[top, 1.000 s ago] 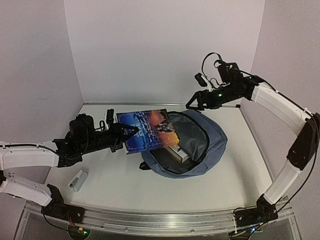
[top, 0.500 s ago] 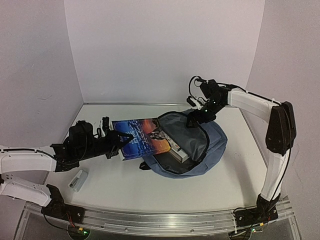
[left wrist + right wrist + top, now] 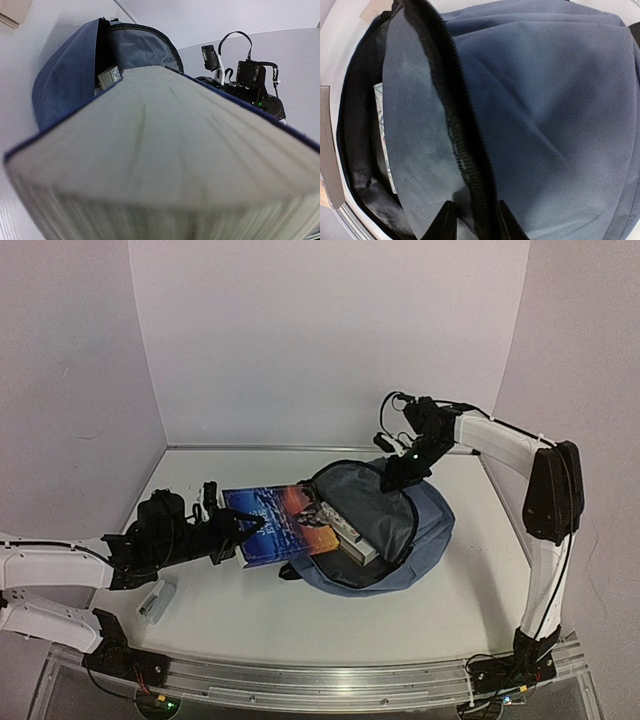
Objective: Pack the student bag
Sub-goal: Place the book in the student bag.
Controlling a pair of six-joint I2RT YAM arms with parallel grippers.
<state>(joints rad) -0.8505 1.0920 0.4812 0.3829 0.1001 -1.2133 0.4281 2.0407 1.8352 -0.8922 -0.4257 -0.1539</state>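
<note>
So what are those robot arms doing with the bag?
They're packing the student bag. The left gripper holds a blue book, pointed at the bag's open mouth. The right gripper closes on the bag's zipper rim to hold the mouth open. A second book is already inside.

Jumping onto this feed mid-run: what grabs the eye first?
A big blue book, held by the left gripper, reaches the mouth of the open student bag at mid-table. At the bag's far rim, the right gripper closes on the zipper edge to hold the opening up.
</note>
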